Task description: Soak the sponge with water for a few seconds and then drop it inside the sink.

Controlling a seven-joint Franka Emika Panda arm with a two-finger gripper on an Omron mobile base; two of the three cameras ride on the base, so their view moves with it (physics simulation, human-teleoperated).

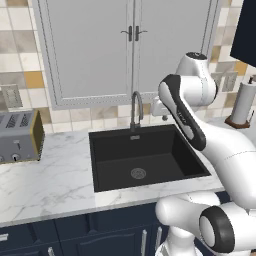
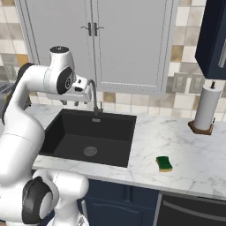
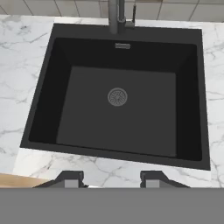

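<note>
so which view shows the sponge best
The right base view: the sponge lies in plain sight on the marble counter, right of the sink. The left base view has the arm across that side; the hand view looks down into the basin.

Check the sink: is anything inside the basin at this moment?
Inside the sink lies just its round drain; no water runs from the faucet. The sponge sits on the counter to its right. In the base views the near wall hides part of the floor.

Your arm rises from the lower right of the left base view, bends at a raised elbow near the upper right, and folds back toward centre. Your gripper point(image 3: 111, 178) sits at the bottom of the hand view, pointing down, jaws open, holding nothing.
</note>
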